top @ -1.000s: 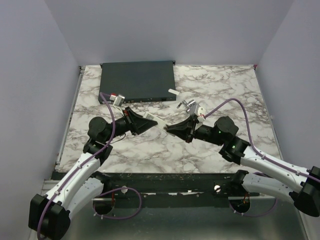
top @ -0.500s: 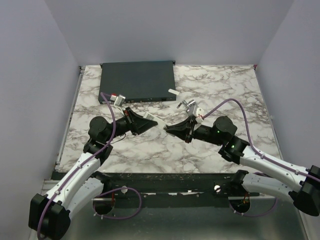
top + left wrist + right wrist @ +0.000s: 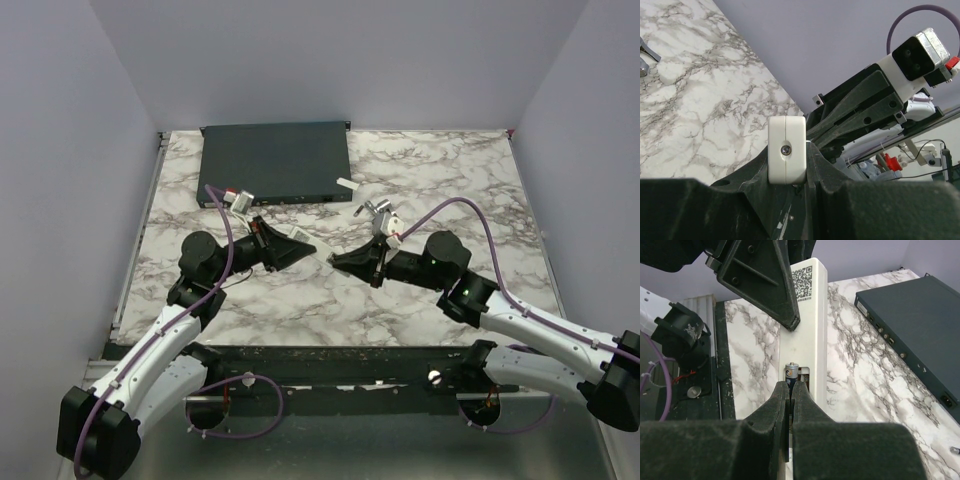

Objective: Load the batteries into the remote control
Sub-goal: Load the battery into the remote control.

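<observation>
Right wrist view: you are pressing on a battery with your right gripper's closed, empty fingertips, seating it in the remote control's open bay. Your left gripper is clamping the remote control's far end, bracing it against the push.

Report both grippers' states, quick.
left gripper: closed, clamping one end of the remote control.
right gripper: closed, empty, its tips pressing a battery into the remote.
</observation>
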